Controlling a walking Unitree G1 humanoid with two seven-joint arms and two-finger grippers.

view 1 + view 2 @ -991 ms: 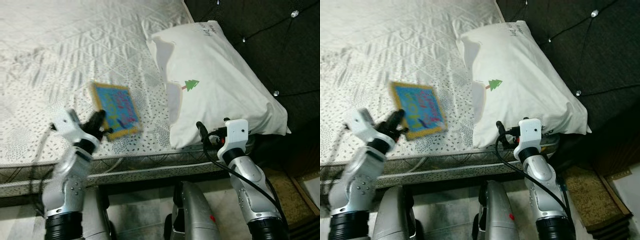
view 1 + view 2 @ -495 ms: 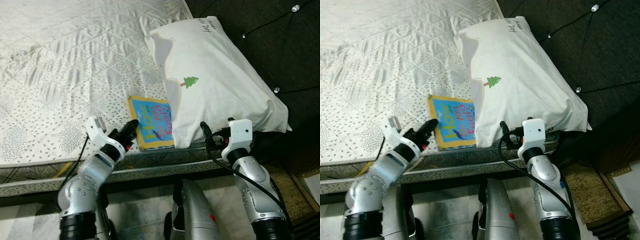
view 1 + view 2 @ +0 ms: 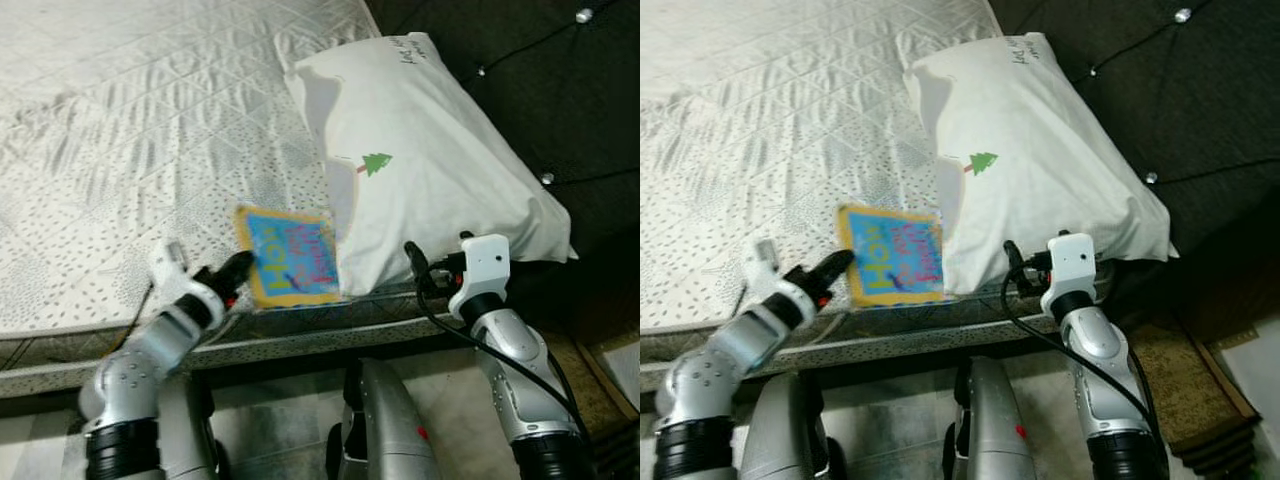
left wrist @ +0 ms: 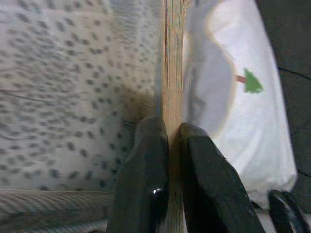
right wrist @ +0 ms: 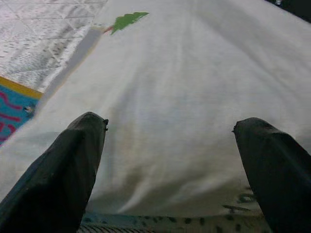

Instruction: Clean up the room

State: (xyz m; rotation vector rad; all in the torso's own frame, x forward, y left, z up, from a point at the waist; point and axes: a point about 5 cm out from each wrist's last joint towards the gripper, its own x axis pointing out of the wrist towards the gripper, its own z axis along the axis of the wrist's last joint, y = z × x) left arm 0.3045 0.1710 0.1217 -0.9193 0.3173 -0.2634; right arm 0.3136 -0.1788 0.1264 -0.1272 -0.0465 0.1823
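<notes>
The left hand [image 3: 238,272] holds a book [image 3: 291,257] with a blue cover and a yellow border, near the front edge of the bed [image 3: 130,130]. In the left wrist view the two black fingers [image 4: 146,174] are closed on the thin edge of the book [image 4: 172,73], one finger on each side. The book is at the front of the white quilted mattress, and its right edge touches the white pillow [image 3: 430,170] or goes a little under it; which one, the pictures do not tell clearly. The pillow has a small green tree [image 3: 376,163] printed on it and it lies against the dark padded headboard [image 3: 540,70].

One second ago the book was more to the left, well apart from the pillow, and it looked blurred. Half a second ago it was already beside the pillow. Now it is in almost the same place, but the left arm is lower and more stretched, and the elbow is further to the left.

The right hand [image 5: 175,160] is at the front edge of the pillow [image 5: 194,97], as before. Its fingers [image 5: 68,160] are wide apart and hold nothing, with the white pillow cloth between them.
</notes>
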